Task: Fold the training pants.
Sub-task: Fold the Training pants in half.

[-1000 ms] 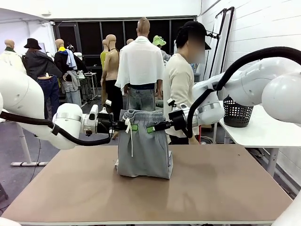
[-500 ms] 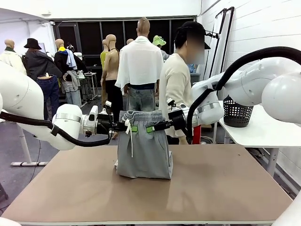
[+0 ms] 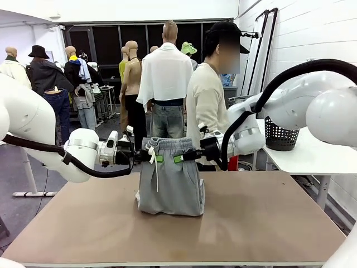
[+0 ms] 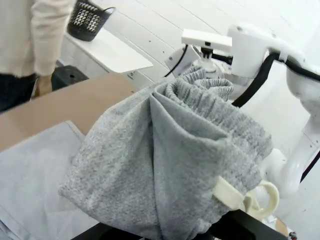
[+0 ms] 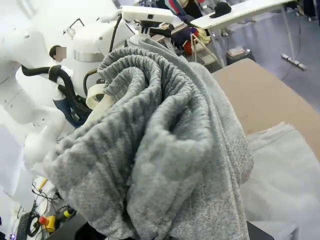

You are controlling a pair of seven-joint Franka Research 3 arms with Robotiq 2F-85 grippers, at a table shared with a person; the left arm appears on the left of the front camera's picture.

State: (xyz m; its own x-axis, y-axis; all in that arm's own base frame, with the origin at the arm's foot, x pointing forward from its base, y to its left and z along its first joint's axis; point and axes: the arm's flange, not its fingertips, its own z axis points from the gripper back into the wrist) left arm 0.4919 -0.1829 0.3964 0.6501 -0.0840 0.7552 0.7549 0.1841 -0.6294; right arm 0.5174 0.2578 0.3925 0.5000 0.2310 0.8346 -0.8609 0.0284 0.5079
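- Right now both arms hold the soft light-grey jersey training pants (image 3: 169, 177) up by the gathered waistband over the middle of the brown table (image 3: 268, 218).
- Left gripper (image 3: 155, 158), black with green pads, is clenched on the left end of the waistband, beside the white drawstring (image 3: 153, 159) dangling down the front.
- Right gripper (image 3: 179, 158) is pinched tight on the right end of the waistband.
- Lower legs of the pants bunch on the tabletop.
- Left wrist view: grey fabric (image 4: 165, 165) bunched against the fingers.
- Right wrist view: bunched waistband (image 5: 160, 135) fills the grip.
- A person in a cream top (image 3: 205, 109) stands at the far side.
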